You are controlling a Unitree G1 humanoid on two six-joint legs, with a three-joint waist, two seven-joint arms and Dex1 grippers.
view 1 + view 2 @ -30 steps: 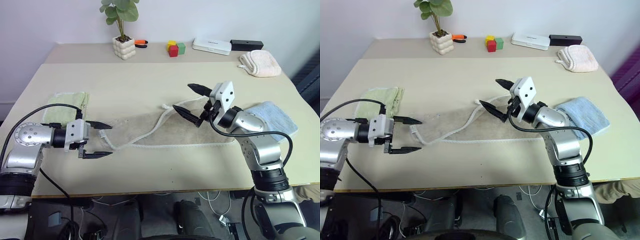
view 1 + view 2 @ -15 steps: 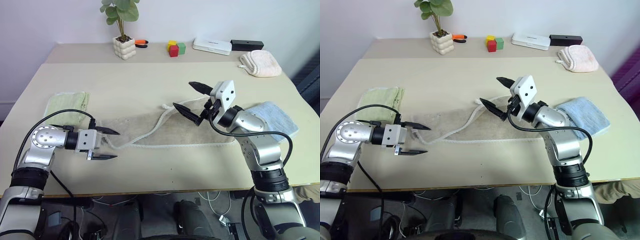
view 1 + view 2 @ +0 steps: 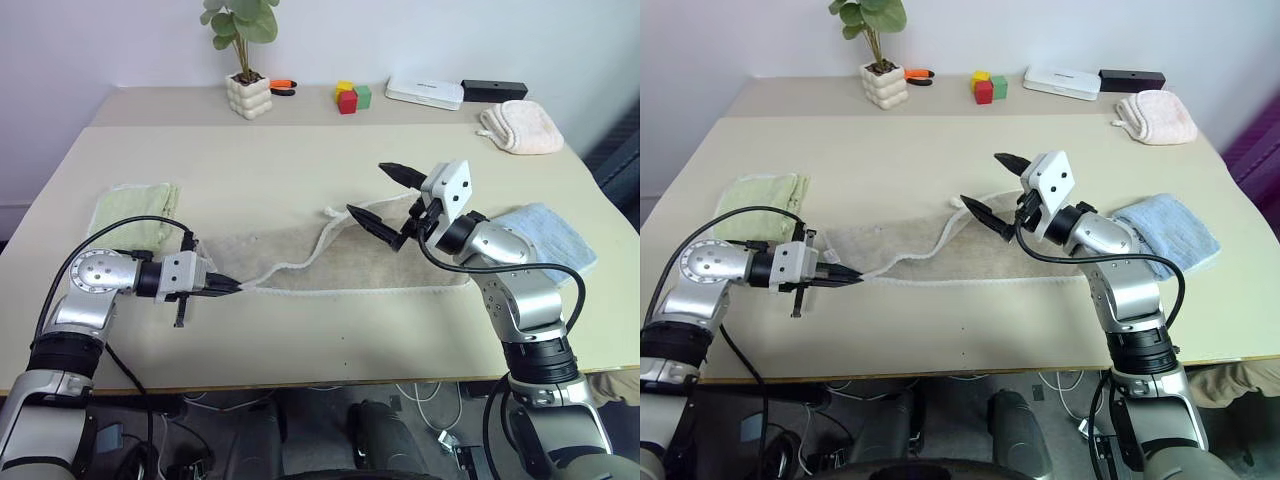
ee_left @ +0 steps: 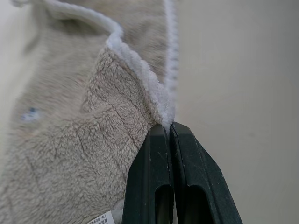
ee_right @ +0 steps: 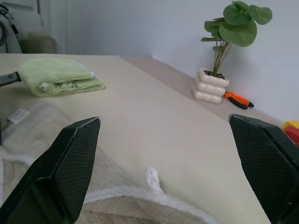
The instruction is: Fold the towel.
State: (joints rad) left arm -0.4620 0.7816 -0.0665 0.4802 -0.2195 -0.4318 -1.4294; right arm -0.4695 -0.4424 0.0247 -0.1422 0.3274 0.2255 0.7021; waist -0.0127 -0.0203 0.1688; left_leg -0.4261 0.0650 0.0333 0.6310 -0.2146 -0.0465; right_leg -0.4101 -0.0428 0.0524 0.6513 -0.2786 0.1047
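The towel (image 3: 340, 262), a beige fleecy cloth with a pale corded edge, lies in a long band across the middle of the table. My left gripper (image 3: 232, 286) is at the towel's left end, low on the table. It is shut on the towel's white corded edge, and the left wrist view has that edge (image 4: 161, 100) pinched between the black fingertips (image 4: 169, 128). My right gripper (image 3: 385, 196) hangs open above the towel's middle, right of a raised loop of edging (image 3: 330, 218), holding nothing. A white label (image 4: 103, 218) shows beside the left fingers.
A folded light-green towel (image 3: 132, 210) lies left of my left gripper. A light-blue folded towel (image 3: 545, 232) sits behind my right arm. Along the far edge stand a potted plant (image 3: 245, 55), coloured blocks (image 3: 350, 96), a white box (image 3: 424, 92), a black box (image 3: 492, 89) and a pink cloth (image 3: 518, 126).
My left gripper has gone from wide open to shut, clamping the towel's corded edge at its left end. The right arm has not moved.
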